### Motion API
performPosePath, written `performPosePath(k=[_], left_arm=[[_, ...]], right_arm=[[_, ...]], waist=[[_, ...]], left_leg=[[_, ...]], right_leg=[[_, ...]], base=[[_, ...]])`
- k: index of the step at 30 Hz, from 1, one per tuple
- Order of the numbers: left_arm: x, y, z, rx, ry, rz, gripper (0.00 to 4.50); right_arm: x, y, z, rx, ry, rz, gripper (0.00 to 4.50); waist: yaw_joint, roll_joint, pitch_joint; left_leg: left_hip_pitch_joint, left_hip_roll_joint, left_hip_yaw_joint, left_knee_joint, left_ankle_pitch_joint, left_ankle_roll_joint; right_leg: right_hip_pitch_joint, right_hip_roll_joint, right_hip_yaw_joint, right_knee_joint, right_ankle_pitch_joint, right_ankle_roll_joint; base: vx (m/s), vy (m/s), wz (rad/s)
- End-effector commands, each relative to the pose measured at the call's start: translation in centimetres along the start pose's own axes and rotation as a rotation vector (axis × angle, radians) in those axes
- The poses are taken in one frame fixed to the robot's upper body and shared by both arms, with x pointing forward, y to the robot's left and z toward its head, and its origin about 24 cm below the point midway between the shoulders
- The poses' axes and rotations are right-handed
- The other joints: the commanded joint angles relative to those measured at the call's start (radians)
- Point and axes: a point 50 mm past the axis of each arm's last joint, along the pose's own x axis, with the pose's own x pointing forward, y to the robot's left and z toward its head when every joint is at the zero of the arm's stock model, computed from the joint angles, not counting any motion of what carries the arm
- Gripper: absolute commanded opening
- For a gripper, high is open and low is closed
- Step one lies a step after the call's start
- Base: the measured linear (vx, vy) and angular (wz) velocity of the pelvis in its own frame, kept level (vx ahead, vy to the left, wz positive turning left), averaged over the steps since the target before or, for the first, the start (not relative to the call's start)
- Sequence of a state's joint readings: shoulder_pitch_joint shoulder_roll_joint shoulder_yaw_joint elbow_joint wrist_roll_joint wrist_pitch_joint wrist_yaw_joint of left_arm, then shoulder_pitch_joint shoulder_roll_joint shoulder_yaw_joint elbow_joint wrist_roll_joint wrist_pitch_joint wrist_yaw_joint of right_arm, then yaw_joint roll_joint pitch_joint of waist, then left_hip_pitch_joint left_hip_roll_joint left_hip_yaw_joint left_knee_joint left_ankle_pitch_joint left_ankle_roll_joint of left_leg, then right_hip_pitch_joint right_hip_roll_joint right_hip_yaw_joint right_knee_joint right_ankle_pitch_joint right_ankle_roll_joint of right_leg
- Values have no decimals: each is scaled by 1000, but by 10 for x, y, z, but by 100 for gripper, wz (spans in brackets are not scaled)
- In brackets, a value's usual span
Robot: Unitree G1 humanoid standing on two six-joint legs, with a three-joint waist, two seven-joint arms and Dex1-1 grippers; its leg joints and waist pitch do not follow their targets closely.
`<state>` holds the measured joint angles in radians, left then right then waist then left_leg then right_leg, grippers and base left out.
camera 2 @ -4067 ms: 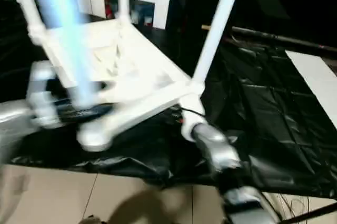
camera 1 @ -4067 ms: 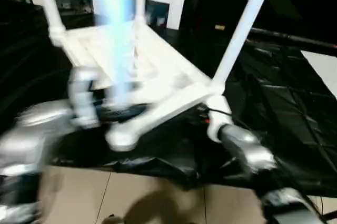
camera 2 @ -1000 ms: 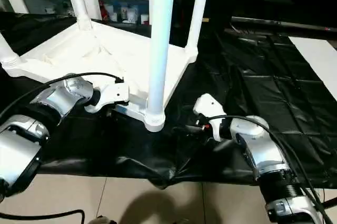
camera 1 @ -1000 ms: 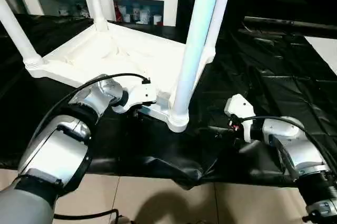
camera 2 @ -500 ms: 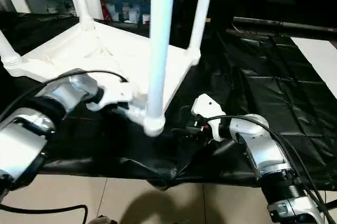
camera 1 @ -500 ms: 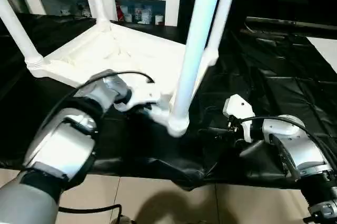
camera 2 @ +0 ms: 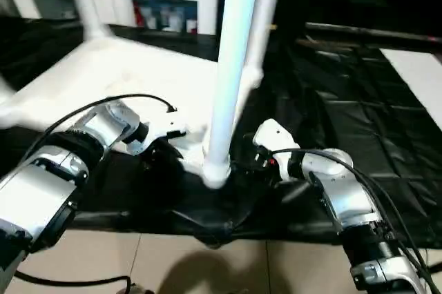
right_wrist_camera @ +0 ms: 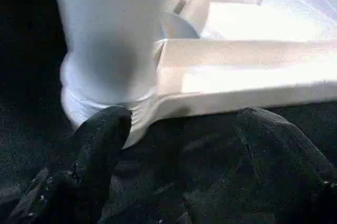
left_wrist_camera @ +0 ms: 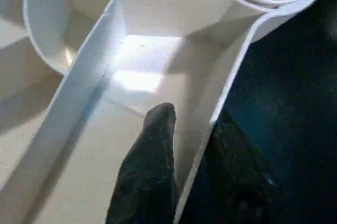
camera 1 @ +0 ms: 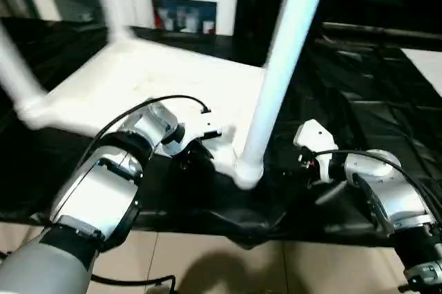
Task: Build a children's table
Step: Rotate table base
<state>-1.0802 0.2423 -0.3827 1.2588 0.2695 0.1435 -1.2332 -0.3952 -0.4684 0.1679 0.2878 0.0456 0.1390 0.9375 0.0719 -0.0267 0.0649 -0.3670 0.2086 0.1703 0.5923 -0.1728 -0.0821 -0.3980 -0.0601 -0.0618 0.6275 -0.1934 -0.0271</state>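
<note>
The white children's table lies upside down on the black-sheeted worktable [camera 1: 359, 94], its ribbed tabletop [camera 1: 159, 80] facing up and its tube legs standing. The near leg [camera 1: 280, 66] leans right out of the near corner socket [camera 1: 247, 170]. My left gripper [camera 1: 200, 143] is shut on the tabletop's rim [left_wrist_camera: 226, 92] beside that socket, one finger [left_wrist_camera: 152, 171] inside the rim and the other outside. My right gripper [right_wrist_camera: 184, 124] is open at the other side of the socket, fingers wide apart. One fingertip [right_wrist_camera: 100, 145] touches the socket's base.
A long flat white board [camera 1: 425, 66] lies on the sheet at the far right. White cabinets with shelves [camera 1: 186, 14] stand behind the worktable. The sheet bunches at the table's front edge [camera 1: 242, 221], with tiled floor [camera 1: 207, 266] below.
The near corner and its leg have shifted right, closer to my right gripper, and the leg leans more to the right. My left gripper moved right with the rim. The right arm stayed nearly still.
</note>
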Motion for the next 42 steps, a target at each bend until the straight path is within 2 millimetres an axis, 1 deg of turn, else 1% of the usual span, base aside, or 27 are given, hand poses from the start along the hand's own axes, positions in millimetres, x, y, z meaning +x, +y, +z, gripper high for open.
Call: performPosePath(k=[1, 2, 3, 4, 5, 7, 8, 9, 12, 14, 16, 18, 19, 21, 22, 24, 25, 26, 27, 29, 33, 34, 35, 38, 40, 41, 42], left_arm=[[2, 2, -26, -142, 5, 96, 66], [2, 2, -30, -171, -2, 113, 63], [2, 2, -32, -191, -8, 121, 59], [3, 2, -34, -209, -12, 134, 59], [4, 2, -35, -230, -22, 145, 59], [9, 1, -37, -249, -50, 181, 47], [11, 0, -37, -252, -61, 191, 44], [14, -1, -36, -264, -84, 197, 44], [21, -6, -34, -279, -129, 193, 33], [29, -14, -30, -255, -181, 159, 25], [31, -16, -27, -256, -202, 153, 16], [34, -24, -17, -178, -283, 120, 10], [33, -25, -16, -137, -297, 128, 5], [32, -26, -16, -71, -318, 138, 1], [31, -26, -16, -57, -323, 138, 1], [26, -27, -14, -33, -381, 127, 1], [25, -27, -13, -37, -395, 123, 1], [24, -26, -13, -54, -406, 125, 47], [20, -24, -15, -46, -381, 131, 47], [17, -22, -18, -32, -353, 146, 64], [12, -19, -22, -15, -313, 157, 64], [12, -19, -23, -12, -309, 156, 64], [11, -18, -24, -4, -296, 162, 64], [11, -17, -28, -11, -265, 156, 64], [11, -17, -35, -8, -190, 138, 64], [10, -16, -36, -17, -191, 145, 48], [10, -15, -35, -29, -200, 154, 31]], right_arm=[[5, -1, 4, -15, -9, 6, 377], [7, -1, 3, -14, -8, 1, 377], [8, -2, 3, -12, -7, -4, 377], [9, -2, 3, -12, -7, -6, 377], [9, -2, 3, -10, -7, -8, 377], [11, -3, 1, -10, -2, -19, 377], [11, -3, 0, -10, 2, -24, 377], [12, -3, 0, -11, 5, -29, 377], [12, -3, -1, -10, 5, -35, 377], [11, -4, -1, -8, 4, -37, 377], [11, -4, -2, -7, 5, -39, 377], [10, -3, -3, -6, 9, -37, 377], [10, -3, -4, -4, 10, -33, 377], [11, -1, -4, -4, 9, -24, 377], [11, -1, -4, -5, 7, -18, 377], [14, 2, -3, -13, 0, 1, 377], [14, 2, -3, -13, -1, 3, 377], [14, 2, -3, -13, -1, 3, 377], [15, 1, -4, -14, 2, -1, 377], [15, 1, -5, -14, 4, -3, 377], [16, 2, -4, -15, 1, -1, 377], [16, 2, -4, -15, 1, -2, 377], [16, 2, -5, -15, 1, -1, 377], [15, 3, -5, -15, 0, 0, 377], [14, 3, -5, -16, -1, -1, 377], [14, 3, -5, -16, -2, -2, 377], [13, 2, -5, -16, -5, -5, 377]], waist=[[10, -17, -75], [6, -26, -73], [3, -20, -73], [0, -19, -72], [-3, -24, -72], [-7, -23, -73], [-9, -25, -71], [-7, -20, -73], [-10, -25, -73], [-9, -26, -73], [-10, -25, -72], [-8, -36, -72], [-7, -33, -71], [-7, -29, -73], [-5, -38, -73], [-3, -33, -74], [-5, -32, -76], [-5, -32, -76], [-3, -33, -77], [-2, -31, -77], [-4, -22, -74], [-5, -24, -75], [-5, -22, -74], [-6, -23, -74], [-7, -22, -74], [-8, -20, -73], [-9, -22, -73]], left_leg=[[-1, 8, -1, -52, -129, 85], [-2, 8, -1, -52, -131, 84], [0, 10, -2, -53, -132, 80], [-3, 9, -2, -53, -129, 79], [0, 8, -1, -52, -136, 79], [0, 11, -1, -53, -138, 81], [-2, 9, -1, -53, -137, 83], [4, 12, -1, -53, -140, 83], [0, 12, 0, -53, -140, 88], [2, 15, 0, -54, -135, 93], [3, 15, 1, -53, -141, 95], [2, 16, 1, -54, -141, 95], [1, 17, 1, -55, -142, 94], [3, 18, 2, -56, -142, 94], [3, 18, 1, -56, -144, 96], [3, 20, -1, -59, -152, 88], [4, 21, -1, -60, -150, 82], [4, 21, -1, -60, -150, 82], [5, 20, 0, -59, -138, 84], [5, 20, 0, -59, -135, 86], [6, 20, -2, -62, -171, 67], [6, 20, -1, -62, -172, 65], [7, 20, -2, -62, -176, 62], [7, 21, -3, -63, -184, 53], [8, 20, -3, -64, -193, 50], [9, 21, -3, -64, -197, 47], [8, 20, -2, -64, -197, 47]], right_leg=[[73, -74, 40, -84, -133, -222], [73, -75, 38, -86, -169, -211], [70, -78, 38, -87, -193, -206], [70, -76, 37, -89, -202, -201], [67, -73, 38, -90, -212, -197], [66, -75, 39, -89, -212, -200], [65, -72, 37, -90, -212, -199], [62, -75, 39, -91, -212, -204], [63, -72, 39, -88, -193, -206], [62, -75, 40, -87, -198, -203], [59, -74, 40, -90, -209, -201], [59, -76, 40, -90, -229, -192], [56, -77, 41, -91, -250, -180], [52, -73, 42, -91, -232, -177], [52, -74, 41, -91, -231, -173], [53, -78, 41, -89, -232, -169], [51, -75, 42, -86, -206, -175], [51, -75, 42, -86, -206, -175], [52, -76, 44, -80, -154, -192], [53, -76, 43, -78, -129, -202], [54, -76, 44, -83, -157, -200], [55, -76, 44, -84, -157, -198], [54, -75, 45, -84, -162, -197], [55, -75, 45, -85, -169, -196], [54, -75, 46, -86, -177, -194], [53, -74, 46, -86, -181, -194], [54, -73, 46, -86, -179, -194]], base=[[0, 0, 0], [0, 0, 0], [0, 0, 0], [0, 0, 0], [0, 0, 0], [0, 0, 0], [0, 0, 0], [0, 0, 0], [0, 0, 0], [0, 0, 0], [0, 0, 0], [0, 0, 0], [0, 0, 0], [0, 0, 0], [0, 0, 0], [0, 0, 0], [0, 0, 0], [0, 0, 0], [0, 0, 0], [0, 0, 0], [0, 0, 0], [0, 0, 0], [0, 0, 0], [0, 0, 0], [0, 0, 0], [0, 0, 0], [0, 0, 0]])
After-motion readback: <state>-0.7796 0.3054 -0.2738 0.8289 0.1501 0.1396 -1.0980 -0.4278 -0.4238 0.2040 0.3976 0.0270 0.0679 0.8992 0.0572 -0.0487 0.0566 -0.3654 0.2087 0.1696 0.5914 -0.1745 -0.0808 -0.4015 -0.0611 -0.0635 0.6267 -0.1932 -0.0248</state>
